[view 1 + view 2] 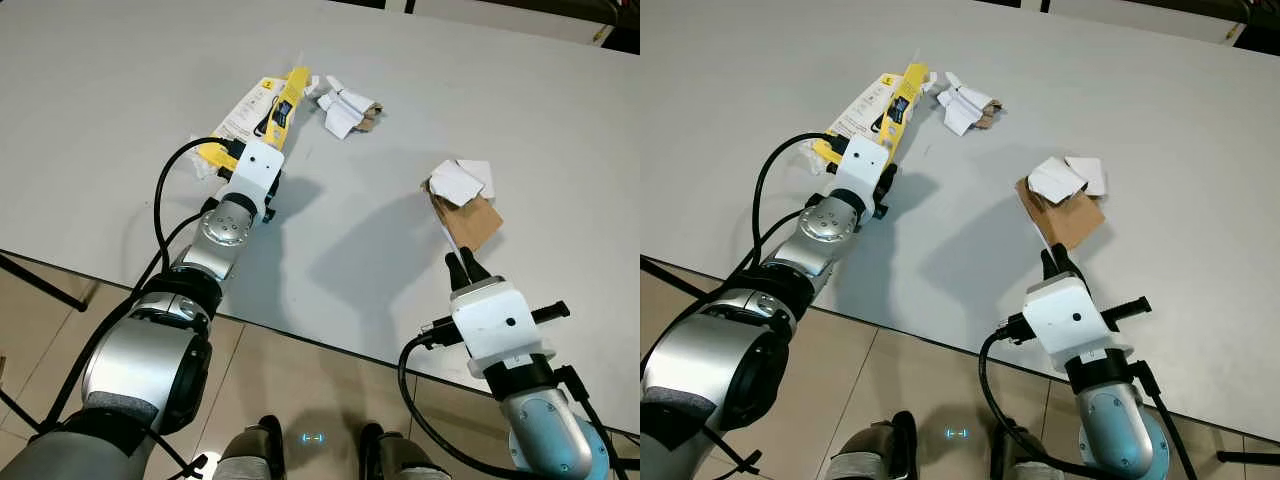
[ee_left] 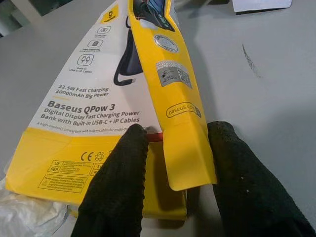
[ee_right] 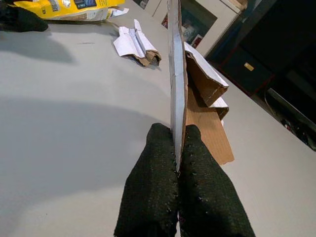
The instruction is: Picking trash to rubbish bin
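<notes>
A yellow and white power-bank package (image 1: 262, 108) lies on the grey table (image 1: 110, 80) at the left. My left gripper (image 2: 180, 133) is open, its black fingers (image 2: 123, 182) standing on either side of the package's yellow flap (image 2: 173, 79). A torn brown and white cardboard piece (image 1: 470, 215) lies at the right. My right gripper (image 3: 175, 132) is shut on a thin sheet of that cardboard (image 3: 175, 74), which stands on edge between the fingers. A small crumpled white and brown scrap (image 1: 346, 110) rests further back, between the two.
The table's front edge (image 1: 300, 335) runs across just below both arms, with tiled floor (image 1: 280, 390) beneath it. A clear plastic wrapper (image 2: 24, 217) sits beside the package. Dark furniture (image 3: 256, 59) stands beyond the table's far side.
</notes>
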Robot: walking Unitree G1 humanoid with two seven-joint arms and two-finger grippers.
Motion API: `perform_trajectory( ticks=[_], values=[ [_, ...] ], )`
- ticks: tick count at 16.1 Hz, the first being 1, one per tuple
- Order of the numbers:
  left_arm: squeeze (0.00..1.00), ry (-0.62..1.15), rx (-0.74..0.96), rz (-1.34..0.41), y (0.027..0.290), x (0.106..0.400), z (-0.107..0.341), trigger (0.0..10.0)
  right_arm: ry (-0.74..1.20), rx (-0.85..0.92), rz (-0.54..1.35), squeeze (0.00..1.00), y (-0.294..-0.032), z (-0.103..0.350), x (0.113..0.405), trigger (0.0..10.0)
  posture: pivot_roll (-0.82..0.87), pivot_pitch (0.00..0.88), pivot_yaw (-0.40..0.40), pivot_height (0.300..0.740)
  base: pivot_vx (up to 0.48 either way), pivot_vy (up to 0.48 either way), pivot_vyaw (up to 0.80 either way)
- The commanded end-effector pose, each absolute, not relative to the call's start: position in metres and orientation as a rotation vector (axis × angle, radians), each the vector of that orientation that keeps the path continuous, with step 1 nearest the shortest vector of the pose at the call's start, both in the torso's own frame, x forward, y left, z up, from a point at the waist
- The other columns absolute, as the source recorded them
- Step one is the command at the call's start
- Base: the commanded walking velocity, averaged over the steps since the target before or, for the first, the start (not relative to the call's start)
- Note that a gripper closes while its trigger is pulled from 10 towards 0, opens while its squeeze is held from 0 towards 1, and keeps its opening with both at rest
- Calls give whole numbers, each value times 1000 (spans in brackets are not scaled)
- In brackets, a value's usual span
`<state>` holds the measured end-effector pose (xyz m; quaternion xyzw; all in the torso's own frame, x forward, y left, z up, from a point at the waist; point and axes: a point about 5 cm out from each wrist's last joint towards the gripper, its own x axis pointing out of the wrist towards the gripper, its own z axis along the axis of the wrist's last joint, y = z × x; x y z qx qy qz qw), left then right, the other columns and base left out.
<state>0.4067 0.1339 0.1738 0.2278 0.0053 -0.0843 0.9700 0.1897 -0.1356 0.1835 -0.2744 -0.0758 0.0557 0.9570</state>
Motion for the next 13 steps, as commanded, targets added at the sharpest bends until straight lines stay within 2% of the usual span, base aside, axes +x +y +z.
perform_trajectory(
  ticks=[1, 13],
  values=[
    [0, 114, 457, -165, 140, 400, 149, 0, -141, -559, 112, 0, -138, 182, 189, 10000, -52, 255, 11, 740, 0, 0, 0],
    [0, -8, 417, 4, 150, 400, 160, 0, -203, -612, 130, 0, -144, 188, 213, 10000, 0, 138, -12, 740, 0, 0, 0]
  ],
)
